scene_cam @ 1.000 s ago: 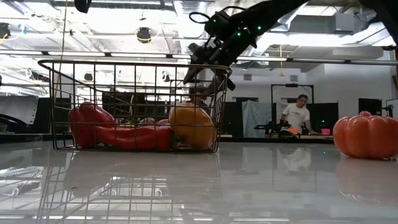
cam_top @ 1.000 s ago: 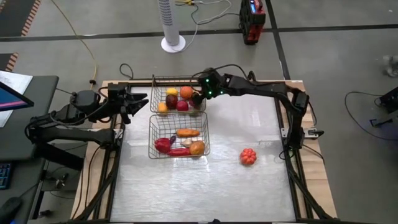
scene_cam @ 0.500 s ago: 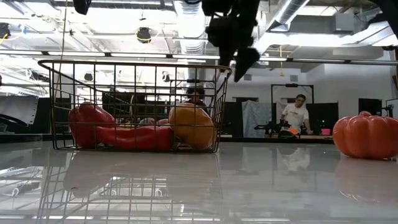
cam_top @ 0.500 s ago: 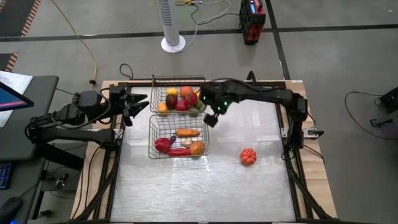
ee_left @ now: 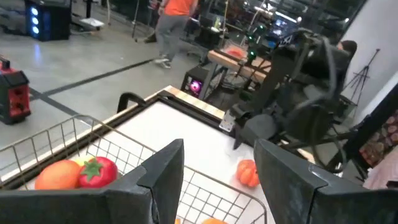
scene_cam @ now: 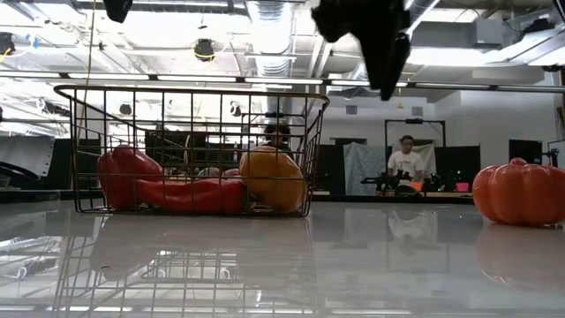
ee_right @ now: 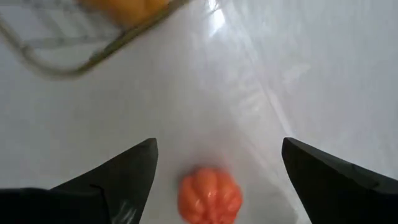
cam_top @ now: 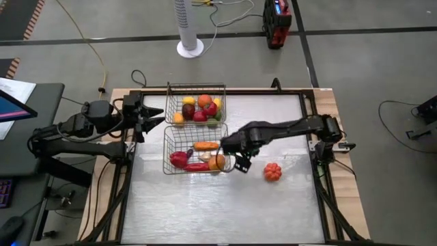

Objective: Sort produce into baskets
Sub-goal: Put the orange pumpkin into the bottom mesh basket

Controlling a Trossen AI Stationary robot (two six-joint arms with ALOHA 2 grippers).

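A ribbed orange toy pumpkin (cam_top: pixel 273 171) sits alone on the white table (cam_top: pixel 273 212), right of centre in the high view; it is round, with no clear long axis. The right gripper (cam_top: pixel 240 162) hangs just left of it beside the nearer silver wire-mesh basket (cam_top: pixel 196 149), fingers spread wide and empty. That basket holds a long orange carrot (cam_top: pixel 206 145) lying left to right. The farther wire basket (cam_top: pixel 196 104) holds round fruit. The left gripper (cam_top: pixel 151 117), open and empty, waits at the left edge.

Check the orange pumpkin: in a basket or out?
Out. The pumpkin sits alone on the bare table, apart from both baskets.
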